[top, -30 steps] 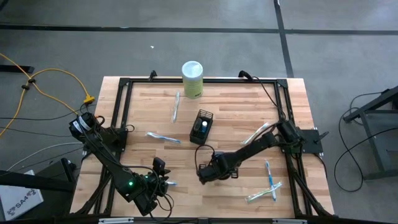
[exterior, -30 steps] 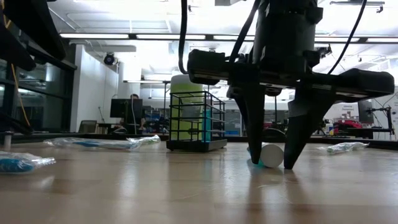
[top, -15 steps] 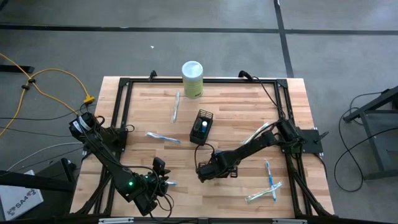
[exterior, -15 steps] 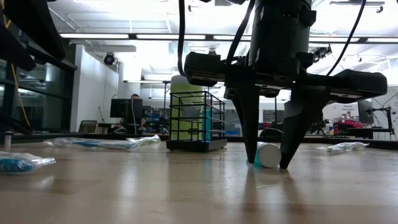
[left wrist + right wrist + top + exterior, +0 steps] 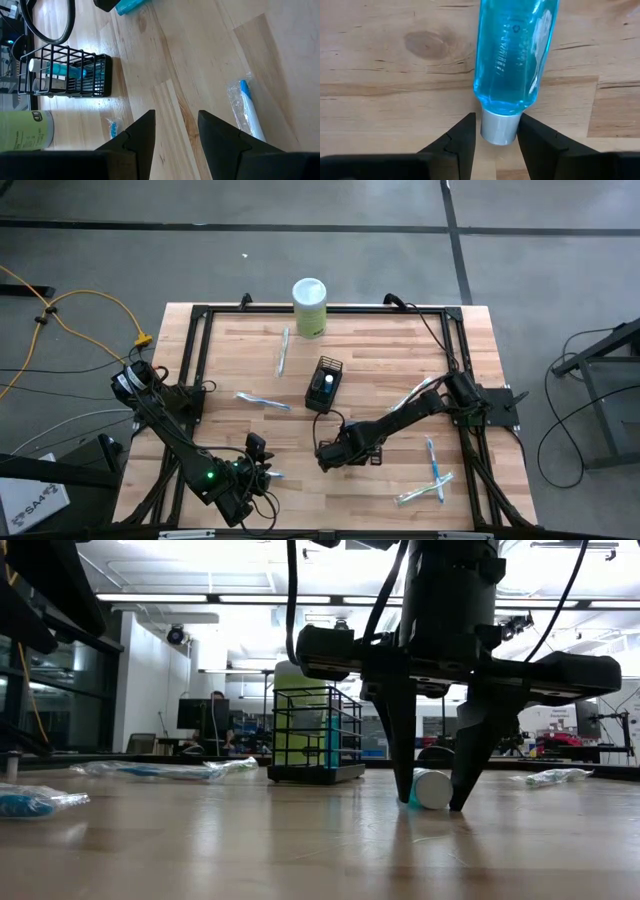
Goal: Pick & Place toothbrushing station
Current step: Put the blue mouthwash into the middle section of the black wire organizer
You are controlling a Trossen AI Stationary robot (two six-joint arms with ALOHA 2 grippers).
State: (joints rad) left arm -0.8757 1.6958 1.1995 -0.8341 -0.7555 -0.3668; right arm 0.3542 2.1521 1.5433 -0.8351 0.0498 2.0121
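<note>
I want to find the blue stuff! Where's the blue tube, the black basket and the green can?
teal tube (image 5: pixel 512 75), right wrist view, clear body.
black wire-mesh holder (image 5: pixel 325 384), high view, top rim.
pale green canister (image 5: pixel 310 308), high view, white lid.
</note>
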